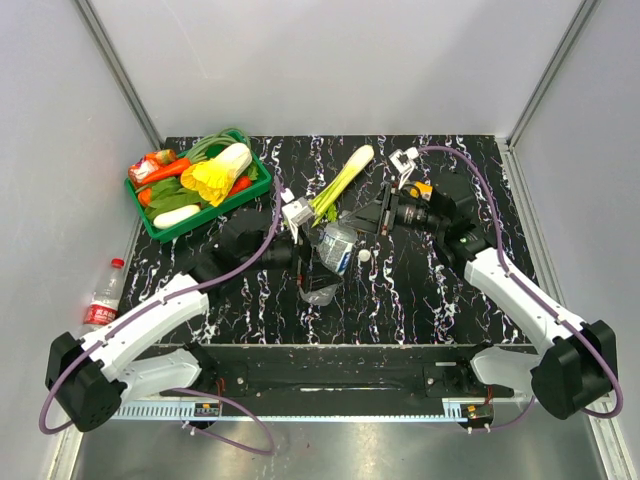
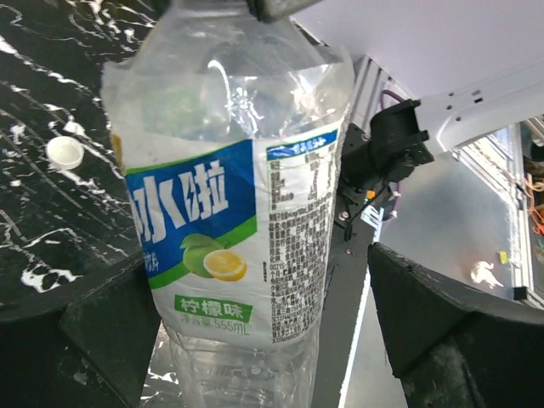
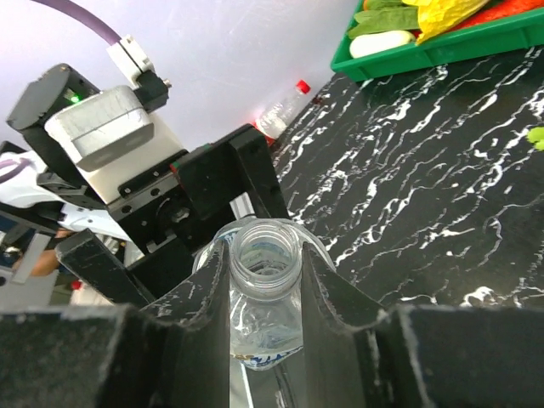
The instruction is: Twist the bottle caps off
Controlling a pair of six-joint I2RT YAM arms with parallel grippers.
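Observation:
The clear bottle with the pale blue label (image 1: pixel 332 250) is tilted over the table's middle, with no cap on it. My left gripper (image 1: pixel 318 272) is open round its lower body (image 2: pixel 229 212), with a gap at the right finger (image 2: pixel 442 314). My right gripper (image 1: pixel 347 228) is shut on its open neck (image 3: pixel 265 248). A white cap (image 1: pixel 364 255) lies on the table beside it and shows in the left wrist view (image 2: pixel 65 151). The red-label bottle (image 1: pixel 103 300) lies off the table's left edge, capped. The orange-yellow bottle (image 1: pixel 152 166) lies on the table's right side, under my right arm.
The green tray (image 1: pixel 172 233) of vegetables stands at the back left and shows in the right wrist view (image 3: pixel 442 47). A long green-and-white stalk (image 1: pixel 342 178) lies at the back middle. The red-label bottle also shows in the right wrist view (image 3: pixel 280 106).

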